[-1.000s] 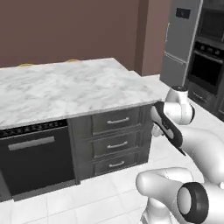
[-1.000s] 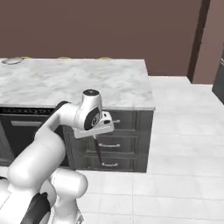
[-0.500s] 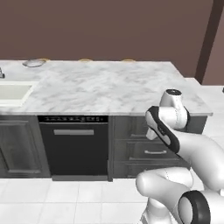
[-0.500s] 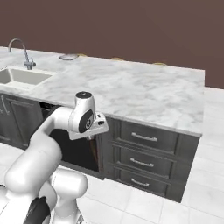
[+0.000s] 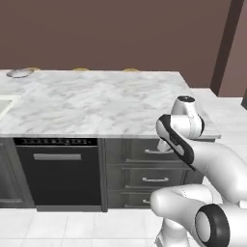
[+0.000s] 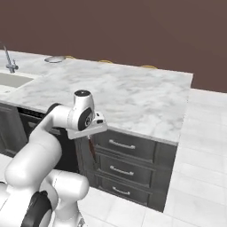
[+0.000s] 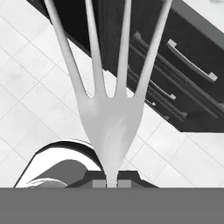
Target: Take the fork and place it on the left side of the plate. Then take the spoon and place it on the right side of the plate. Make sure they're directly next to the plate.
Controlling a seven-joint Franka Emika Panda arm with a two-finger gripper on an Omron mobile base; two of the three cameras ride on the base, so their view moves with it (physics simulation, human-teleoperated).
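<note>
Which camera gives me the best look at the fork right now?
The hand view: the fork sits large there, its pale tines fanning up from the shut gripper. The right base view shows just a dark sliver of it hanging below the hand, and in the left base view I cannot make it out.

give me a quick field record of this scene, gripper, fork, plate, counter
gripper: shut on the fork, pointing down in front of the drawers
fork: silver tines run away from the hand, over the tiled floor
plate: far edge of the counter, right of the sink
counter: marble island top
sink: with faucet, at the left end
</note>
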